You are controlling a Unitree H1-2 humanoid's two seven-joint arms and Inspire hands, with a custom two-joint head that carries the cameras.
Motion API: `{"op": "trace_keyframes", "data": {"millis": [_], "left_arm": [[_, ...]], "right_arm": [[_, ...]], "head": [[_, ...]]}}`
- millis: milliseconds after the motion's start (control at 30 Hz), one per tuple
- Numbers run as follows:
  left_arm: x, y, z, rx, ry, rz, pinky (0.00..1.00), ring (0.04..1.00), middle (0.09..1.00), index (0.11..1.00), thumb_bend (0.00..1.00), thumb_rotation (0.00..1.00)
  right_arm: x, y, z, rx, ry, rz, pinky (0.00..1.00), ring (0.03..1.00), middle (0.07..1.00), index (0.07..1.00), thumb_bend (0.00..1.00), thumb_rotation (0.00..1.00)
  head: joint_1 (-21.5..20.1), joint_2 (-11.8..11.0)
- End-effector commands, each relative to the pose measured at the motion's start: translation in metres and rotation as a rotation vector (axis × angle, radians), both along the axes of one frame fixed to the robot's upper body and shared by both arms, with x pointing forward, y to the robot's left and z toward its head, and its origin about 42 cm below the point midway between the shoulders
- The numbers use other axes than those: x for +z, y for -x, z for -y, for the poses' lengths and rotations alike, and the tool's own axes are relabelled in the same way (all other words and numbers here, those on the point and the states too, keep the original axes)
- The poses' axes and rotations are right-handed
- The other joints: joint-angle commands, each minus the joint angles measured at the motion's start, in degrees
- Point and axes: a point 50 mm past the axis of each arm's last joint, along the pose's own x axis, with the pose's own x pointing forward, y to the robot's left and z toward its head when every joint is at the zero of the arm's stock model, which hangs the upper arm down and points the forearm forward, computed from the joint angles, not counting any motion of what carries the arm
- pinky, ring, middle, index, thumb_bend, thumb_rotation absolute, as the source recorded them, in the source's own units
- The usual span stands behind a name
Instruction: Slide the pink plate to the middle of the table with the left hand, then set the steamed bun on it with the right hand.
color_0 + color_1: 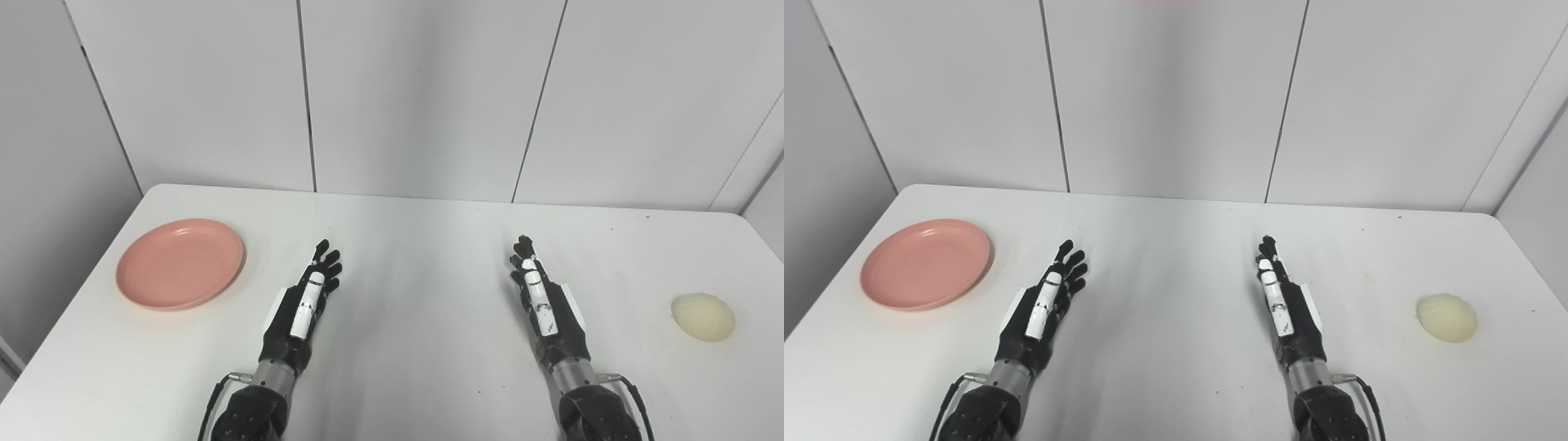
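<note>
Pink plate (180, 263), probably light, rigid plastic that slides easily when pushed at its rim, lies at the table's (404, 257) left, apart from the spread, empty left hand (304, 303). Right eye view: steamed bun (1447, 317), likely soft, sits far right, well apart from the open right hand (1286, 303).

Both arms reach forward from the near edge, side by side and well apart. The left hand (304, 304) lies extended, fingers (327, 260) straight and slightly fanned — holding nothing. The right hand (542, 300) mirrors it, fingers (523, 251) stretched forward and close together, empty too — each wrist angled slightly inward.
</note>
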Motion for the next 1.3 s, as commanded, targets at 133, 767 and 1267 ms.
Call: {"op": "trace_keyframes", "data": {"millis": [133, 767, 1267], "left_arm": [[-0.051, 0.032, -0.013, 0.007, -0.029, -0.199, 0.96, 0.955, 0.967, 0.973, 0.44, 1.00], [-0.052, 0.031, -0.012, 0.002, -0.027, -0.200, 0.97, 0.956, 0.965, 0.974, 0.44, 1.00], [-0.063, 0.023, 0.006, -0.022, -0.037, -0.202, 0.96, 0.953, 0.967, 0.977, 0.44, 1.00]], "right_arm": [[-0.029, 0.017, 0.000, -0.005, -0.015, -0.082, 1.00, 0.991, 0.996, 1.000, 0.17, 1.00], [-0.031, 0.016, 0.001, -0.007, -0.015, -0.082, 1.00, 0.990, 0.995, 0.999, 0.17, 1.00], [-0.027, 0.016, 0.015, -0.005, -0.023, -0.090, 1.00, 1.000, 1.000, 1.000, 0.13, 1.00]], "head": [[0.1, 0.0], [0.3, -0.2], [12.3, -3.2]]}}
